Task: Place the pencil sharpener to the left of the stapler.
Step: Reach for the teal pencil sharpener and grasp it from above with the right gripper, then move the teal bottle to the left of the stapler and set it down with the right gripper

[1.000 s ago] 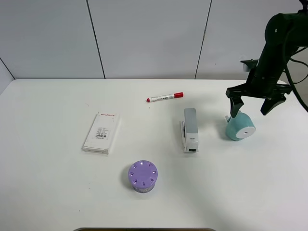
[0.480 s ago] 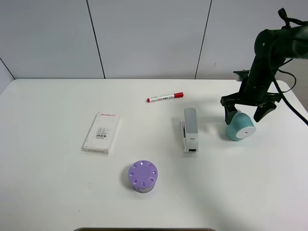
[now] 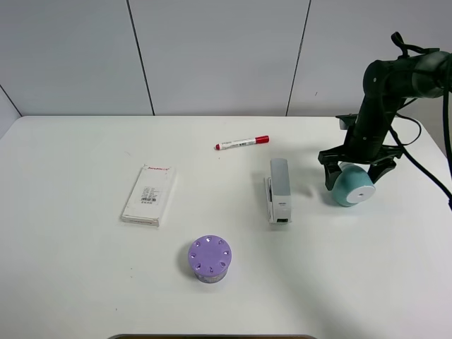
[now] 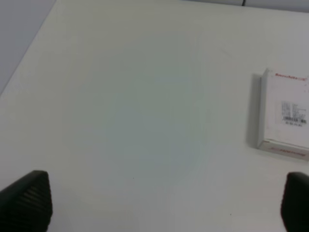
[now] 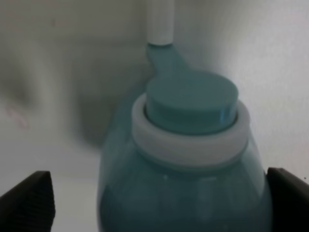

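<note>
The teal pencil sharpener [image 3: 352, 187] lies on the white table, its white round face toward the front right, a short way right of the grey-white stapler [image 3: 279, 191]. My right gripper [image 3: 353, 172] is low over the sharpener, open, with one finger on each side of it. In the right wrist view the sharpener [image 5: 186, 154] fills the space between the two dark fingertips [image 5: 26, 198]; contact cannot be told. My left gripper [image 4: 159, 208] is open over bare table and does not show in the exterior high view.
A red-capped white marker [image 3: 242, 143] lies behind the stapler. A flat white box [image 3: 149, 195] sits at the left, also visible as the box [image 4: 285, 116] in the left wrist view. A purple cylinder with holes [image 3: 210, 259] stands at the front centre.
My right gripper has come down and slightly left, from above the sharpener to straddling it. The sharpener and the other things have not moved.
</note>
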